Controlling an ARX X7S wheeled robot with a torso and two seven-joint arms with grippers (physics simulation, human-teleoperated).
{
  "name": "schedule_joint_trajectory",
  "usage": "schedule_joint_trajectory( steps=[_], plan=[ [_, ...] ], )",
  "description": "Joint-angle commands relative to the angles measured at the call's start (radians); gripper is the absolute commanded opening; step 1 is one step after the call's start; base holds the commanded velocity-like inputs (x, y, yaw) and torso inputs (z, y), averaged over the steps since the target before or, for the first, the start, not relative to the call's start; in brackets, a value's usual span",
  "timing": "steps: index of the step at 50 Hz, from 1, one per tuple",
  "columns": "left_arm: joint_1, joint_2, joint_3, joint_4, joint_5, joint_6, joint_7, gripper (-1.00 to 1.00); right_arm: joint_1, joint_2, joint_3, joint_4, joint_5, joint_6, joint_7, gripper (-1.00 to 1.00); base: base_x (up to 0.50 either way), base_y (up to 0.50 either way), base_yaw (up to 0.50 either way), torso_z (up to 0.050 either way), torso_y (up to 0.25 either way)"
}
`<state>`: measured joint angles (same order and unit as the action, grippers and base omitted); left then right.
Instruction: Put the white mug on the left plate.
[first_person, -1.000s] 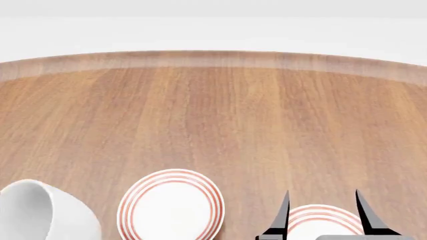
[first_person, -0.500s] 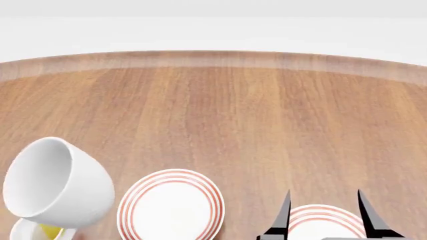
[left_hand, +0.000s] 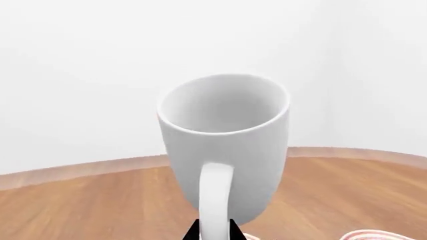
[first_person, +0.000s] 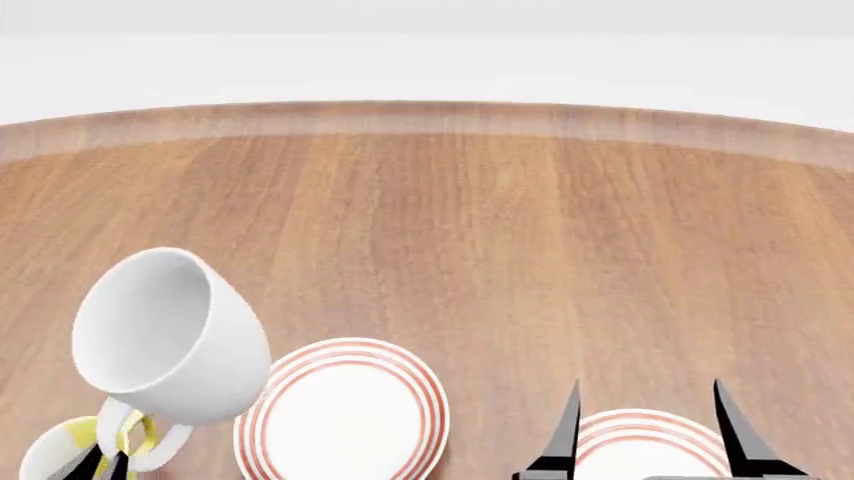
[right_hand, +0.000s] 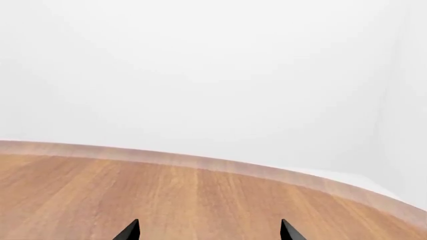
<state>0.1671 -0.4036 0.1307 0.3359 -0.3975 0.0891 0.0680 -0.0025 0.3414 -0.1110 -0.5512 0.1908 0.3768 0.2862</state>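
At lower left of the head view, my left tool (first_person: 104, 463) grips the tall glossy all-white mug (first_person: 167, 335) by its handle, tilted beside the red-ringed round white plate (first_person: 342, 412); my right tool (first_person: 650, 430) gapes.

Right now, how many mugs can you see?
2: the white mug held up by its handle beside the left plate, and a yellow-lined mug below it. Others may sit out of frame.

Round wooden table (first_person: 454, 230), brown grain, pale edge. Second red-ringed white plate (first_person: 647, 445) near its front edge. Yellow-lined small white mug (first_person: 67, 450) front-left.
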Motion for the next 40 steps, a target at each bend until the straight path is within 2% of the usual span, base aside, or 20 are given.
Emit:
schedule_joint_trajectory(
  steps=[1, 11, 40],
  plan=[
    [-0.091, -0.024, -0.003, -0.032, -0.015, -0.067, -0.006, -1.00, 0.003, 0.004, -0.003, 0.002, 0.002, 0.005, 0.003, 1.00, 0.00, 0.00, 0.00, 0.000, 0.000],
    [-0.146, -0.038, 0.017, -0.096, -0.006, -0.085, 0.026, -1.00, -0.005, 0.003, -0.001, 0.011, 0.006, -0.011, 0.007, 1.00, 0.00, 0.00, 0.00, 0.000, 0.000],
    [-0.270, 0.026, 0.086, -0.299, 0.009, -0.065, 0.085, -1.00, -0.002, 0.008, -0.007, 0.017, 0.007, -0.024, 0.016, 1.00, 0.00, 0.00, 0.00, 0.000, 0.000]
  ],
)
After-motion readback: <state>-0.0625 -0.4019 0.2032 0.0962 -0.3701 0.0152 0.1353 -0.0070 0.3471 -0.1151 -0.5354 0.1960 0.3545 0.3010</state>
